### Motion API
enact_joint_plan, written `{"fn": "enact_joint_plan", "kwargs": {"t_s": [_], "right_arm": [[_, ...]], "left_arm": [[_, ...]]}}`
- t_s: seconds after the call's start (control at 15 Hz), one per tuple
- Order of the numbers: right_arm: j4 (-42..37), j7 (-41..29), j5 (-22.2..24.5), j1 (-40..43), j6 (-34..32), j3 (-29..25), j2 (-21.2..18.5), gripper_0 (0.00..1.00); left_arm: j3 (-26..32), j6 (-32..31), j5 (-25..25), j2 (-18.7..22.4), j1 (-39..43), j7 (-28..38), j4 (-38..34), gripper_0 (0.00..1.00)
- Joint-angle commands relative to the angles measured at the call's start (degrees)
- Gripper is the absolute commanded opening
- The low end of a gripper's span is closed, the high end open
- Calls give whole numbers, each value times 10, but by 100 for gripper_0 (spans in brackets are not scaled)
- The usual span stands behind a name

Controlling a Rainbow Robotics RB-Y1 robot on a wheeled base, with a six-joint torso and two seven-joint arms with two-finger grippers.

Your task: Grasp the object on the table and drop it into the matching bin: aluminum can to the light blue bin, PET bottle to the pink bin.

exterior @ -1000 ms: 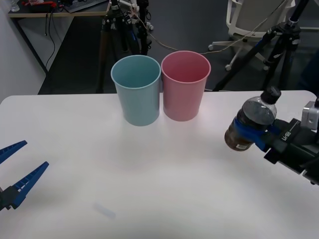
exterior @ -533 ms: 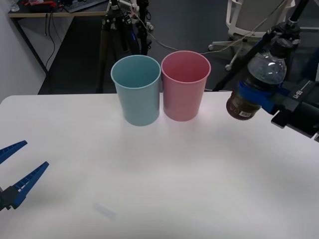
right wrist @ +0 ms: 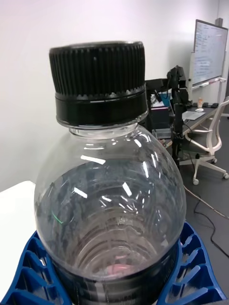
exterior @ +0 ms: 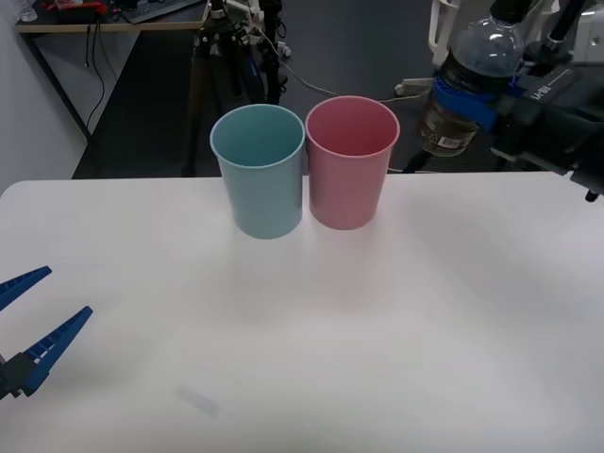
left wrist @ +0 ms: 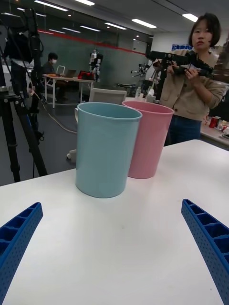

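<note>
- The right tool (exterior: 483, 94), with blue ribbed fingers (right wrist: 193, 269), is clamped around the dark label band of a small clear plastic bottle with a black ribbed cap (exterior: 469, 77), holding it in the air, tilted a little.
- In the front view the bottle hangs high above the far right part of the large white smooth surface (exterior: 377, 321), off to the right of the pink tapered plastic bin (exterior: 350, 162) and above the level of its rim; it touches neither bin.
- From the right wrist view, the bottle's (right wrist: 110, 190) clear rounded shoulder and cap rise between the two blue fingers, which press on both sides of it.
- The pink bin and the pale blue-teal tapered plastic bin (exterior: 260, 170) stand upright, just beside each other, at the far side of the surface, the blue one to the left.
- The left tool (exterior: 28, 316) is held well above the near left edge of the surface, its blue fingers (left wrist: 205, 238) spread wide with nothing between them, well apart from both bins (left wrist: 106, 147).
</note>
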Motion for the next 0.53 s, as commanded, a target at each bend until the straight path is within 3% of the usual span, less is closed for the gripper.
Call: {"fn": "enact_joint_plan", "kwargs": {"t_s": [0.07, 0.27, 0.53], "right_arm": [[59, -37, 0, -104, 0, 85, 17, 0], [130, -40, -1, -193, 0, 156, 59, 0], [218, -38, 3, -260, 0, 206, 126, 0]], "left_arm": [[0, 0, 0, 0, 0, 0, 0, 100], [0, 0, 0, 0, 0, 0, 0, 100], [0, 0, 0, 0, 0, 0, 0, 100]]}}
